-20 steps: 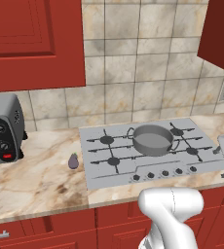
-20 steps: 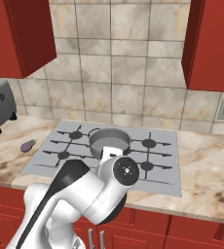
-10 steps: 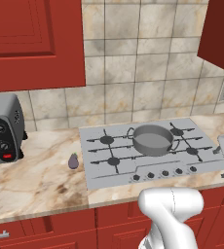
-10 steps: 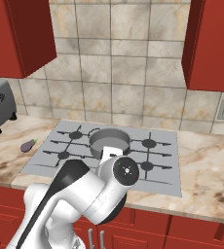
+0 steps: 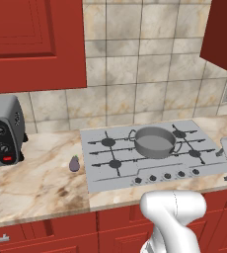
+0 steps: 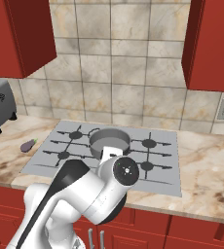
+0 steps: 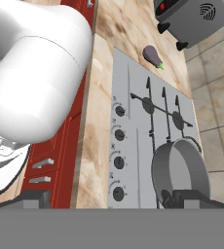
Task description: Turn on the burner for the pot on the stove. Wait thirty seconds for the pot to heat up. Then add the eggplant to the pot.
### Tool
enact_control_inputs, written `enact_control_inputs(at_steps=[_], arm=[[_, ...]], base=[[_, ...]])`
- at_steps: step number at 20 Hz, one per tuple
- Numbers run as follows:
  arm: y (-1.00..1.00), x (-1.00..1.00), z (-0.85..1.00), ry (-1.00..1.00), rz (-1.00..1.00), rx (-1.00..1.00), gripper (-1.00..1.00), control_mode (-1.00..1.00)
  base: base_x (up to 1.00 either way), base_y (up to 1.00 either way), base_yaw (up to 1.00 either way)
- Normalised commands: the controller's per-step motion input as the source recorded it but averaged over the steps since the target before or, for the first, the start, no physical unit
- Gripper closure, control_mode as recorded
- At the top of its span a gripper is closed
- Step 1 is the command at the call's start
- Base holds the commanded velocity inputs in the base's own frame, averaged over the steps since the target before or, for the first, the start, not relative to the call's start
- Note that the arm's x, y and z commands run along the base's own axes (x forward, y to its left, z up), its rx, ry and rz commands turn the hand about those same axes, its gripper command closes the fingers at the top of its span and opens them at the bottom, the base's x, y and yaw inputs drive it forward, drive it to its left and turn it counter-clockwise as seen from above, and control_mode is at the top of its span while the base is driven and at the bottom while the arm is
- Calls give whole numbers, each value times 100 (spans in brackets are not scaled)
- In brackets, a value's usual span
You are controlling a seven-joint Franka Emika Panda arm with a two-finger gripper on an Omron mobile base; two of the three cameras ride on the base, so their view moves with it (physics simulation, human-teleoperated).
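Nothing has moved; eggplant (image 7: pixel 153 56) lies stem toward the stove (image 7: pixel 133 126), pincer (image 7: pixel 104 198) spread wide

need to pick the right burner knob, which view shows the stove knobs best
The hand view: the knobs run in a near, large row along the stove front edge, beside the pot. The left base view shows the knobs small but unblocked. In the right base view the arm covers most of that front edge.

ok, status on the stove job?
Pincer open, holding nothing. Shallow grey metal pot on light-grey cooktop; small purple eggplant on counter left of it. Nothing blocking the dark knobs.
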Motion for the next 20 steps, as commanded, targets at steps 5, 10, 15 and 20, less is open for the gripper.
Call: enact_control_inputs(at_steps=[5, 10, 15, 20], arm=[[0, 0, 0, 0, 0, 0, -100, -100], [0, 0, 0, 0, 0, 0, -100, -100], [0, 0, 0, 0, 0, 0, -100, -100], [0, 0, 0, 0, 0, 0, -100, -100]], base=[[0, 0, 0], [0, 0, 0], [0, 0, 0], [0, 0, 0]])
